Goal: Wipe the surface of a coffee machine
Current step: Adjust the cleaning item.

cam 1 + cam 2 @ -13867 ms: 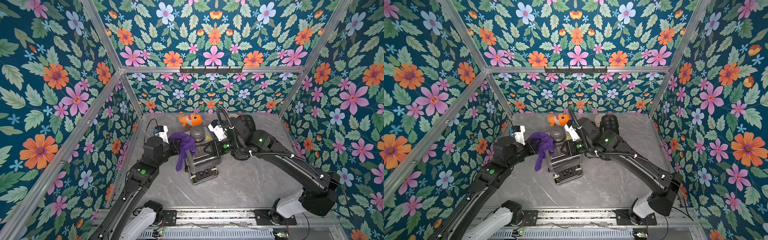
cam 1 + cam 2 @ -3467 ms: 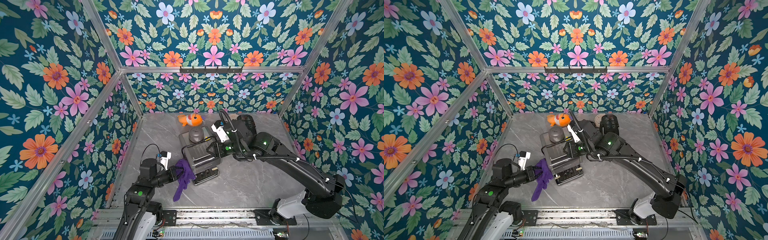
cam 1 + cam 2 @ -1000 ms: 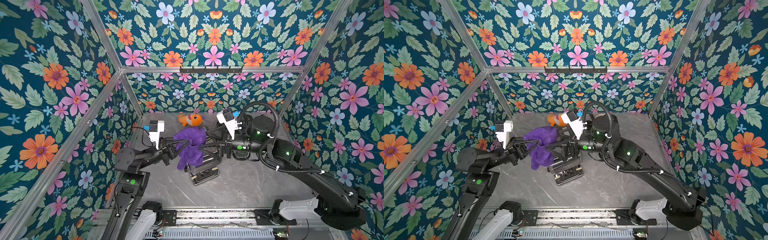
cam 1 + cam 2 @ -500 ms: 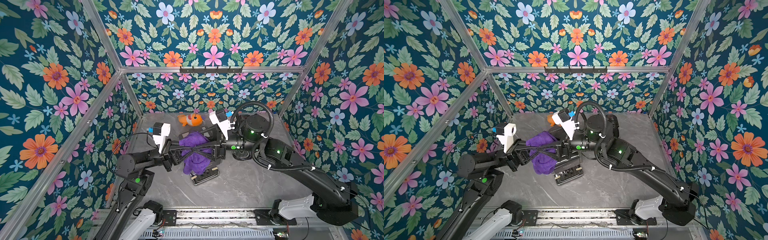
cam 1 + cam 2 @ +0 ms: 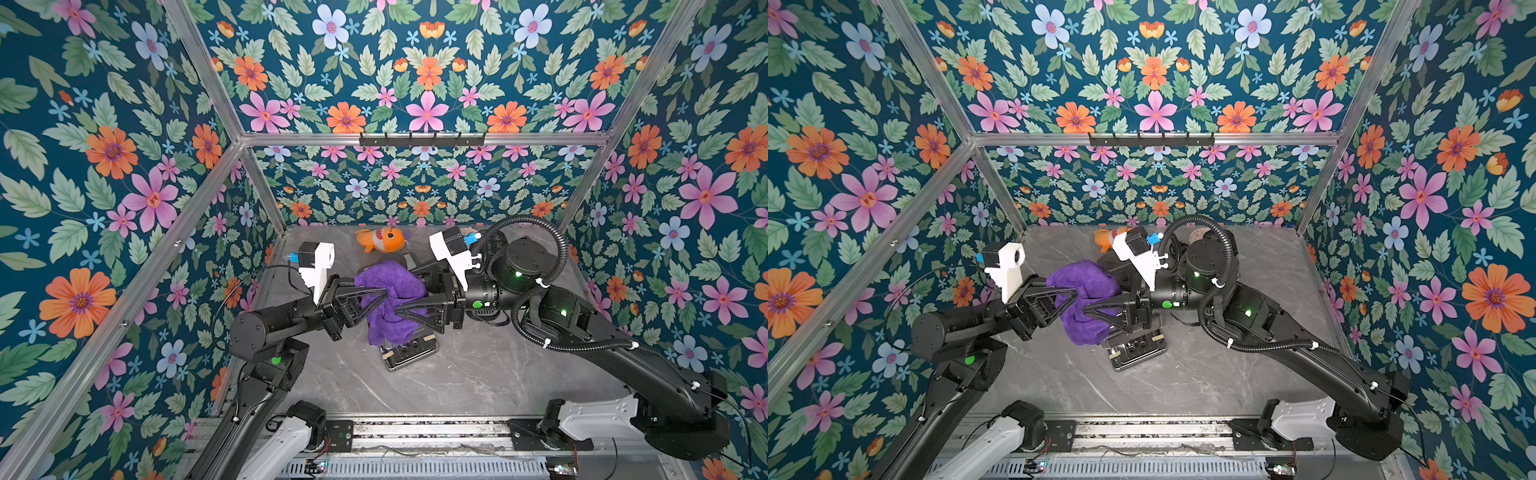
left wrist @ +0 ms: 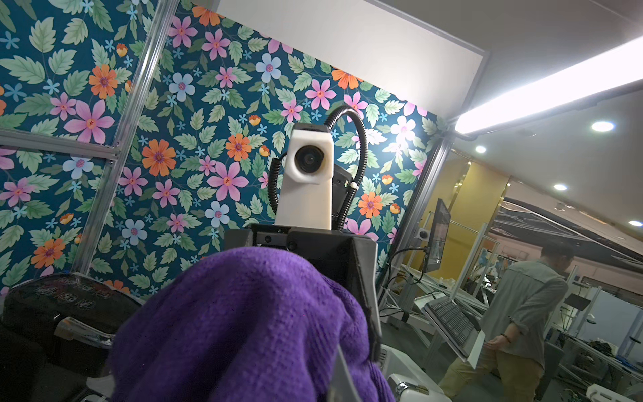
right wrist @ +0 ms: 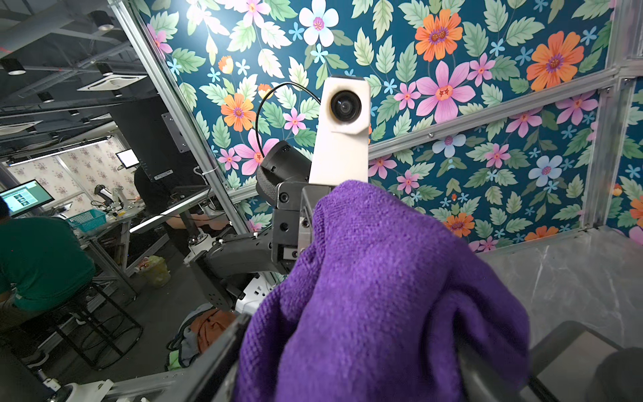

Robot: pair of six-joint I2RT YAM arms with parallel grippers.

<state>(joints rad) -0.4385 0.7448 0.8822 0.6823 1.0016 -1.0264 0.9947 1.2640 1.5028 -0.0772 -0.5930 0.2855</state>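
- Handing the purple cloth [image 5: 388, 322] from the left pincer [image 5: 380, 291] to the right pincer [image 5: 405, 291] looks like the step in hand. Both are raised, tip to tip.
- Left pincer: clamped tight on the cloth's upper bunch.
- Right pincer: jaws apart, one on each side of the bundle. They don't bite yet.
- Coffee machine [image 5: 409, 353]: on the worktop [image 5: 457, 374] directly under both pincers, mostly hidden by cloth + arms. Only its front tray end shows, on the robot-base side of the pincers.
- To do it well:
  - The right pincer needs a full bite on a thick fold, not a loose edge, before the left lets go. Otherwise the cloth prob. drops onto the machine.
  - Leave a good flap hanging below the fingers so fabric, not plastic, meets the machine.
  - Left should back straight off, w/o dragging the cloth out.
- Around: an orange clownfish plush [image 5: 380, 240] lies beyond the pincers toward the back wall, apart from the machine. A hook rail [image 5: 422, 139] is high above, no bother.
- In the way:
  - The pincers are v. close, so there's a knock risk.
  - The cloth fills the lower middle of both wrist views, so there's little sight of the machine.
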